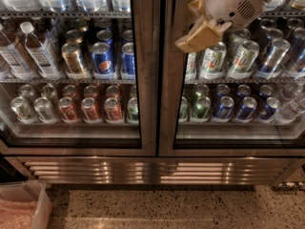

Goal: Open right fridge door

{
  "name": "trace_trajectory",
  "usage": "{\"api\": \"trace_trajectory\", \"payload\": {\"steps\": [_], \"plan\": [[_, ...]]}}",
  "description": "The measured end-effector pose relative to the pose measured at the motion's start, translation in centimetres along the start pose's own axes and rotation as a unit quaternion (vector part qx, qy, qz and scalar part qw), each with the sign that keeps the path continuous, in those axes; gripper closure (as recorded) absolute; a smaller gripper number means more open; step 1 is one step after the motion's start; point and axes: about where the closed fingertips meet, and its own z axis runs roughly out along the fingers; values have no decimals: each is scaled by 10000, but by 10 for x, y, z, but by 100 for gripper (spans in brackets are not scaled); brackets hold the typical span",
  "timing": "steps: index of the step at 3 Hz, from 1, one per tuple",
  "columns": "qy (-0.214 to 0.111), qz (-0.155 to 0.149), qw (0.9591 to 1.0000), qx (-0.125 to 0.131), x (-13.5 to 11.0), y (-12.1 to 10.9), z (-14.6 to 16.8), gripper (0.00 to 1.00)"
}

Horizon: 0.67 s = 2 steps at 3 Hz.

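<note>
Front of a two-door glass drinks fridge, seen from above and in front. The gripper point(200, 32), tan-padded on a white rounded housing point(233, 4), hangs at the upper right of the view, in front of the upper left corner of the right fridge door point(238, 132). It lies over the inner steel upright of that door's frame; contact with the frame is likely but cannot be confirmed from this angle. Whether the gripper is spread or pressed together cannot be told.

The right fridge door extends below and to the right of the gripper and sits flush with its twin, in the shut position. Directly below and right of the gripper, behind the glass, stand green-and-white cans point(212, 61); one shelf lower sit blue cans point(221, 108).

To the gripper's left, beyond the central uprights, is the left door point(71, 132), also shut. Behind it are Pepsi cans point(102, 58) at about the gripper's height, bottles point(38, 54) farther left, and red cans point(90, 109) one shelf down.

Well below the gripper, a slatted steel grille point(157, 171) spans the base of the fridge above a speckled floor point(167, 209). Far down and left stands a pale bin point(40, 199).
</note>
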Motion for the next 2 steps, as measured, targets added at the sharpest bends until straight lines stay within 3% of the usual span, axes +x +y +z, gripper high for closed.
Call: {"api": "trace_trajectory", "payload": {"steps": [2], "plan": [[0,0,10000,0,0,-6,-4,100]]}}
